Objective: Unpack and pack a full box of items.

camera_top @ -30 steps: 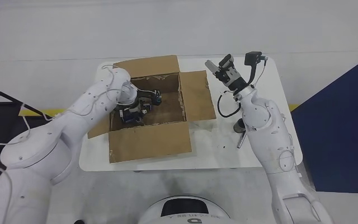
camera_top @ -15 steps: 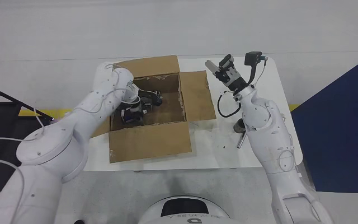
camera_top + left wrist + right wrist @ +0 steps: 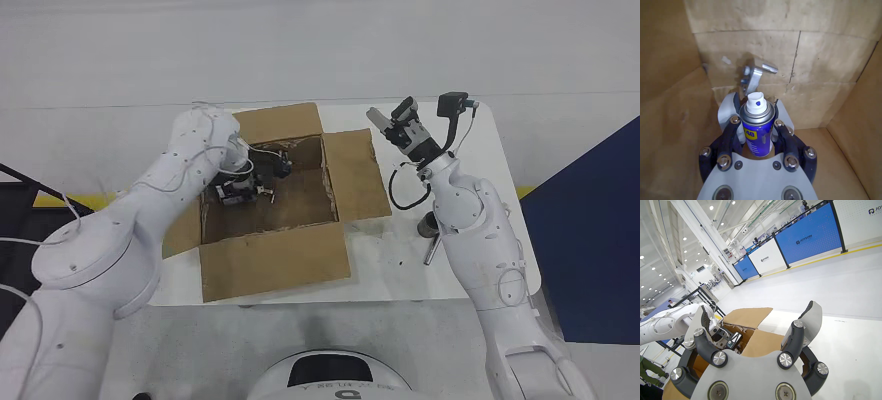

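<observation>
An open cardboard box (image 3: 355, 170) with its flaps spread stands on the white table (image 3: 480, 160). Inside it my left gripper (image 3: 756, 108) is shut on a blue spray can (image 3: 757, 130) with a white nozzle. A silver metal bracket (image 3: 754, 76) lies on the box floor just past the can. In the top view the left gripper (image 3: 268, 178) sits low in the box's left half. My right gripper (image 3: 391, 113) hangs open and empty above the table, just past the box's right flap; its fingers (image 3: 814, 311) stand wide apart.
A small metal tool (image 3: 431, 238) lies on the table to the right of the box, beside the right arm. The box walls (image 3: 668, 56) close in around the left gripper. The front flap (image 3: 275, 262) hangs toward the table's near edge.
The left gripper has shifted toward the box's far left side with the can, and the box has turned slightly, its front flap swinging outward. The right arm has kept still.
</observation>
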You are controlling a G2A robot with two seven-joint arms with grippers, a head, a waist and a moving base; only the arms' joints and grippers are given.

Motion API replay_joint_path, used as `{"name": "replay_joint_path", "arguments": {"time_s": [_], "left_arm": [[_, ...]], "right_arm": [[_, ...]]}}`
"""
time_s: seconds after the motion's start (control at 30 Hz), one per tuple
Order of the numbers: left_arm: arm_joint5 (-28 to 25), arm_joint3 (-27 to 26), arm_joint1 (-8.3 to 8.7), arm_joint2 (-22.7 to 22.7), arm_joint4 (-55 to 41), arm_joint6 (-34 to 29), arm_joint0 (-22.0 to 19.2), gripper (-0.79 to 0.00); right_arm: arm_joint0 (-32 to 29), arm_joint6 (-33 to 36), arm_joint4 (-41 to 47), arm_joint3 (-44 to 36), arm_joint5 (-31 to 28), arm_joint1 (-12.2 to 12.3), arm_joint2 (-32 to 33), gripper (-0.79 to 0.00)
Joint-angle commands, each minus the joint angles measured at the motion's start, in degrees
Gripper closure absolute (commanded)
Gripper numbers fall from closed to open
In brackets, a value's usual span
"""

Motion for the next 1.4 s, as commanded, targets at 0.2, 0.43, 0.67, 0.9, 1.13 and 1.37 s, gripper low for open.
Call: {"name": "replay_joint_path", "arguments": {"time_s": [0.2,0.43,0.67,0.9,1.13,1.37], "left_arm": [[0.0,-7.2,5.22,-0.3,-8.3,0.3,-4.1,0.000],[0.0,-20.4,14.59,-1.5,-22.6,3.3,-4.9,0.000],[0.0,-34.1,26.97,-4.9,-35.2,8.9,-2.6,0.000],[0.0,-35.0,27.88,-5.0,-35.6,8.1,-2.4,0.000],[0.0,-38.6,28.31,-7.0,-37.5,14.2,-0.3,0.000],[0.0,-40.6,29.59,-12.3,-42.9,24.7,1.6,0.000]], "right_arm": [[0.0,0.0,0.0,0.0,0.0,0.0,0.0,-0.785],[0.0,0.0,0.0,0.0,0.0,0.0,0.0,-0.785],[0.0,0.0,0.0,0.0,0.0,0.0,0.0,-0.785],[0.0,0.0,0.0,0.0,0.0,0.0,0.0,-0.785],[-0.3,1.1,-0.1,-0.3,-0.3,0.1,-0.4,-0.785],[-0.7,4.0,5.7,-0.3,-5.8,0.5,0.7,-0.785]]}}
